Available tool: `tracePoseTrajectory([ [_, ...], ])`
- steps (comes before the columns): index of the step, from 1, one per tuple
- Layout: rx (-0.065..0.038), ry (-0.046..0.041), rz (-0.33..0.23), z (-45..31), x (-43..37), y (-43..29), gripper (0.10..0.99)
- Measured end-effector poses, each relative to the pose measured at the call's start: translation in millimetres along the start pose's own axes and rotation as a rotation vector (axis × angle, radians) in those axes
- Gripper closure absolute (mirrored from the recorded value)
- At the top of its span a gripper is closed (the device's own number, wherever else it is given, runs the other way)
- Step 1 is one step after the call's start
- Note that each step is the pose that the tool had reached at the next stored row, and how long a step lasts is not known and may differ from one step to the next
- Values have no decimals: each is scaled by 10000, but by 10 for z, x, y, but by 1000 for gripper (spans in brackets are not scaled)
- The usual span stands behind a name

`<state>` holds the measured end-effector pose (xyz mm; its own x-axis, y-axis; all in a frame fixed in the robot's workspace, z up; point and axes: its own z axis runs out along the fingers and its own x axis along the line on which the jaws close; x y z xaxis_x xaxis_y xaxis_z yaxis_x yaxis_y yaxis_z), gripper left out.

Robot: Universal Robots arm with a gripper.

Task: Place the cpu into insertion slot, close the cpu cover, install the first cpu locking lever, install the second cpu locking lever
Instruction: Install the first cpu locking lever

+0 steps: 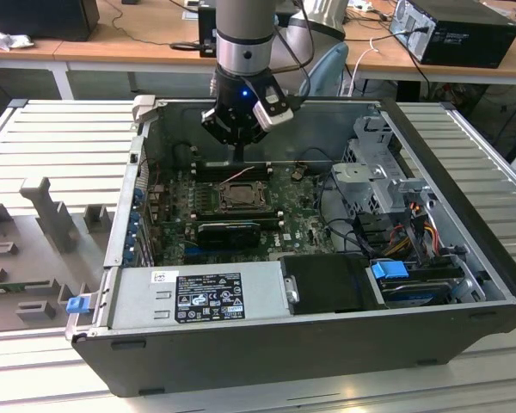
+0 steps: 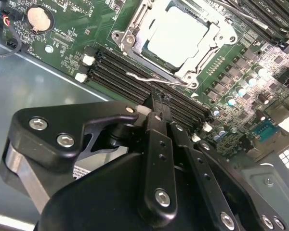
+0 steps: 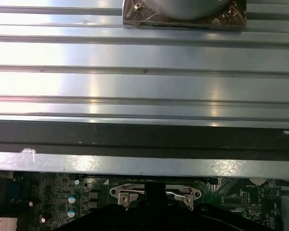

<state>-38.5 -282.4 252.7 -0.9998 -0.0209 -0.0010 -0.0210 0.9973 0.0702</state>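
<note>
Cpu (image 2: 176, 36) sits under the closed cpu cover (image 2: 202, 60); the tool (image 2: 157, 103), pressed together and empty, hovers near the apparently unlatched locking lever (image 2: 149, 78), which likely calls for a precise hooking push.

matt pale cpu (image 2: 176, 36), shiny metal cpu cover (image 2: 138, 21)

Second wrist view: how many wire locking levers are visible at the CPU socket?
2: a thin silvery lever lies along the socket edge nearest the gripper, beside the memory slots. Another is on the far side, at the upper right.
</note>
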Motion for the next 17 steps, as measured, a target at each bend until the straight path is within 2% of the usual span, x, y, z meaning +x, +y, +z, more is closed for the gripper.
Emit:
tracePoseTrajectory([
  [2, -11, 0, 2, 5, -10, -2, 980],
  [3, -76, -1, 1, 7, -14, -4, 980],
  [4, -243, -5, 3, 11, -19, -10, 980],
  [5, -337, -10, 1, 32, -27, -22, 980],
  [12, -337, 6, -153, 176, -46, -42, 980],
  [17, -337, 8, -173, 222, -79, -46, 980],
])
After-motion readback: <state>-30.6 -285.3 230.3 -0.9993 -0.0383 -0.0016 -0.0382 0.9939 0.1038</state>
